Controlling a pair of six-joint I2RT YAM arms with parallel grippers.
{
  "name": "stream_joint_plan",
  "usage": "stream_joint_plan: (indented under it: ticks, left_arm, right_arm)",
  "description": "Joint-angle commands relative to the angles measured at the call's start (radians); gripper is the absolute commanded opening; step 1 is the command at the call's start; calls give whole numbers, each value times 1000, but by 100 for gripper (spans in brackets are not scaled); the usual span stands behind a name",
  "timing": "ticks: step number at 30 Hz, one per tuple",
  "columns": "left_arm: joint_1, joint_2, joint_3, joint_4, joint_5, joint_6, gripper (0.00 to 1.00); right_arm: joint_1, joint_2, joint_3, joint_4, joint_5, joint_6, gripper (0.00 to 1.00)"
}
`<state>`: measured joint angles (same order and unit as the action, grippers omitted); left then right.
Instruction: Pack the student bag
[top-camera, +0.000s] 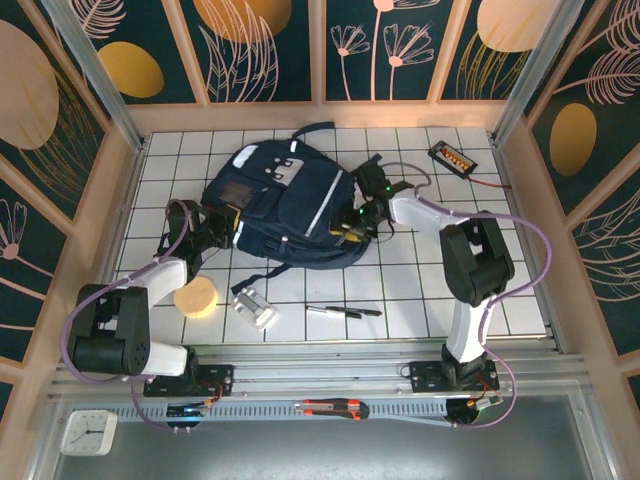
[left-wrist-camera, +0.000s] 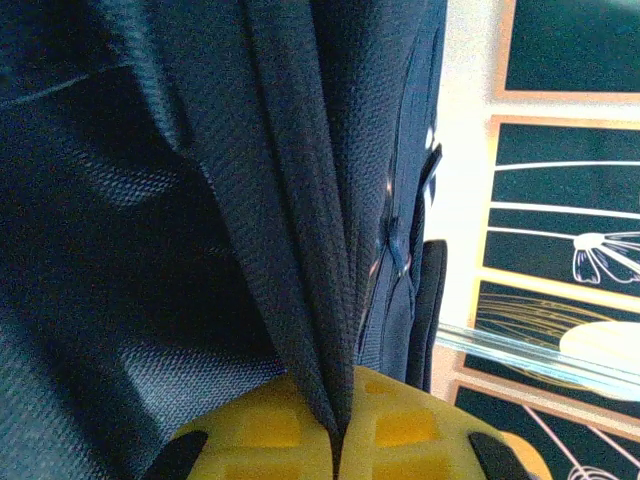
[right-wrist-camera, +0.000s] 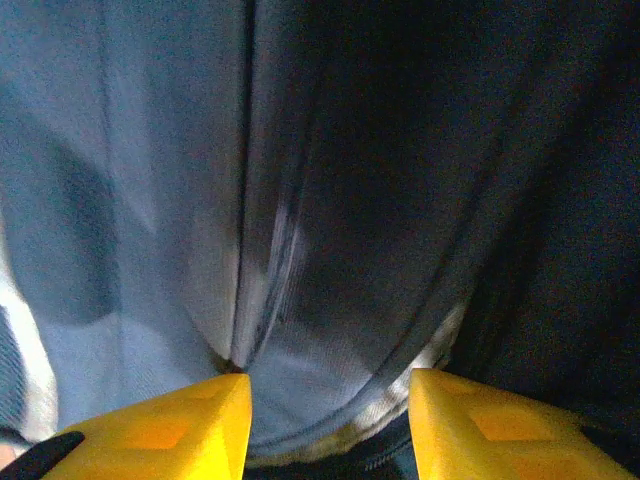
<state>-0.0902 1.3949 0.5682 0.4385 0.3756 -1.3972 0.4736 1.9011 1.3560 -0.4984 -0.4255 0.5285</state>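
White gridded desk (top-camera: 500, 270), walled by floral panels (top-camera: 260, 50). Flat at mid-desk: student bag (top-camera: 285, 205). At bag's left side: left gripper (left-wrist-camera: 338, 445) clamped on a fabric fold. At bag's right side: right gripper (right-wrist-camera: 330, 420) parted, straddling fabric. Nearer than bag: pen (top-camera: 345, 311), open desk surface.

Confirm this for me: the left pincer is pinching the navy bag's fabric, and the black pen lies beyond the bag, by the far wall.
One thing is wrong. The pen lies on the near side of the student bag, not beyond it by the far wall; the top external view shows this. The left pincer is indeed pinching the bag's fabric.
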Motion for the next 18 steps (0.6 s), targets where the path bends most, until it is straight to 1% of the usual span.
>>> stream_joint_plan:
  ticks: [1, 3, 5, 7, 9, 10, 13, 18]
  left_arm:
    - [-12, -39, -18, 64, 27, -109, 0]
    - [-15, -35, -13, 85, 18, -127, 0]
    - [-23, -31, 7, 81, 7, -126, 0]
    - [-32, -23, 29, 77, 0, -126, 0]
    - [-40, -13, 46, 75, -4, -125, 0]
    - [-44, -7, 51, 76, -6, -125, 0]
    - [-54, 4, 55, 82, -9, -127, 0]
    - [-59, 2, 52, 84, -9, -134, 0]
  right_arm:
    - [-46, 31, 138, 6, 70, -66, 47]
    - [-23, -2, 165, -47, 131, -92, 47]
    - [37, -68, 155, -83, 214, -108, 49]
    - [131, -128, 134, -104, 271, -96, 54]
    - [214, -141, 135, -130, 312, -70, 60]
    - [255, -129, 144, -146, 332, -54, 63]
    - [329, -55, 191, -175, 373, -25, 68]
    - [383, 62, 296, -194, 414, 24, 70]
